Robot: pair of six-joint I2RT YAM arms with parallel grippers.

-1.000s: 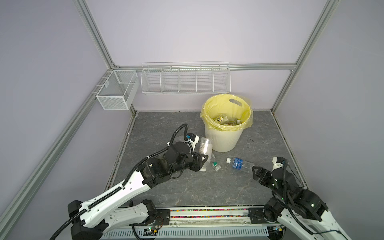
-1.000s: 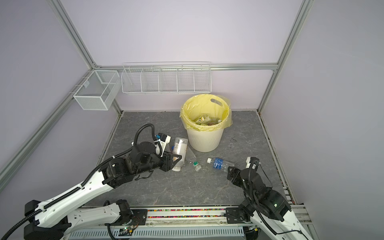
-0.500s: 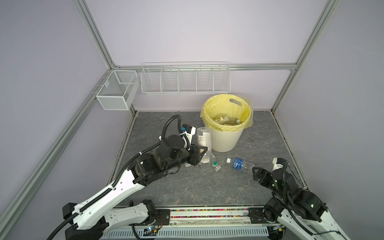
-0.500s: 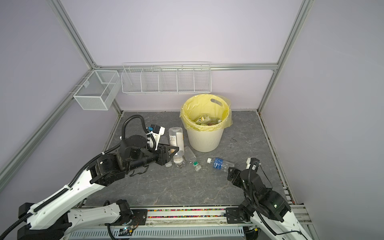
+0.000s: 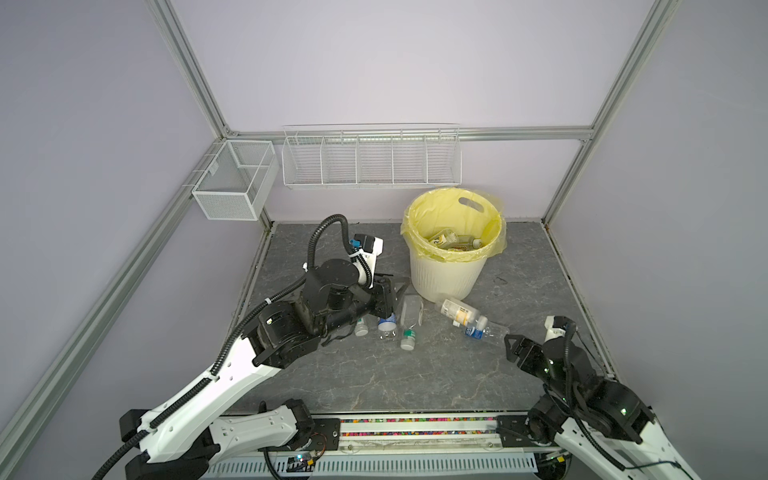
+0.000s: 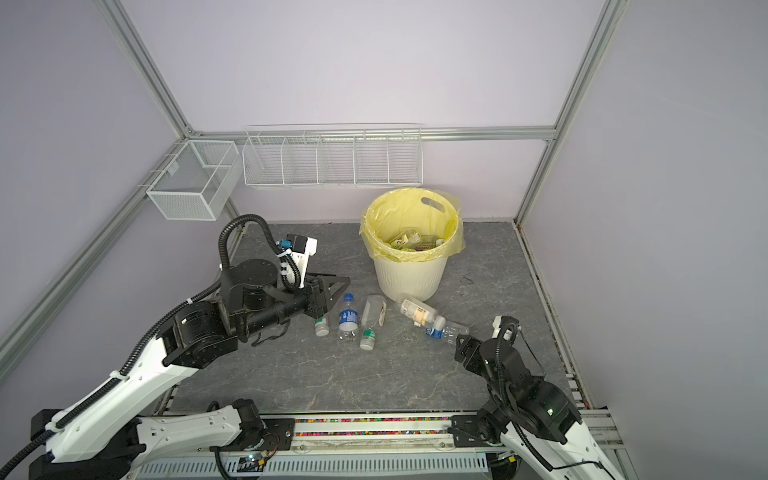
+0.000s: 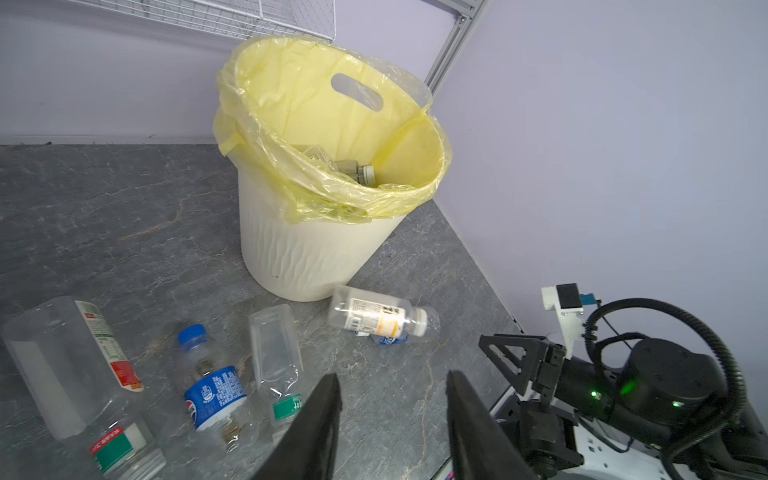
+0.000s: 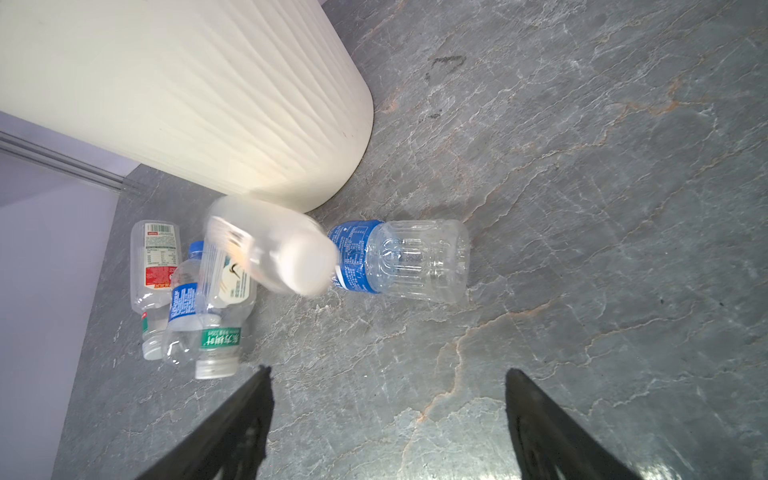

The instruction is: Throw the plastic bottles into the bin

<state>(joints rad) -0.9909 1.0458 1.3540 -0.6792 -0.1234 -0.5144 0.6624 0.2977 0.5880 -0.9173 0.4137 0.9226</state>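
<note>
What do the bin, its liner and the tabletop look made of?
Bin: rigid cream plastic, matte, with a ribbed wall. Liner: thin yellow plastic film, glossy, crinkled over the rim. Tabletop: grey veined stone look, matte; possibly printed laminate.

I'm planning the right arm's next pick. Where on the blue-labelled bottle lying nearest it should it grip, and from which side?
Likely the clear ribbed body of the blue-labelled bottle, from above, jaws across its width. It lies on its side, that end bare and facing the open right end effector; the white-capped bottle overlaps its cap end.
</note>
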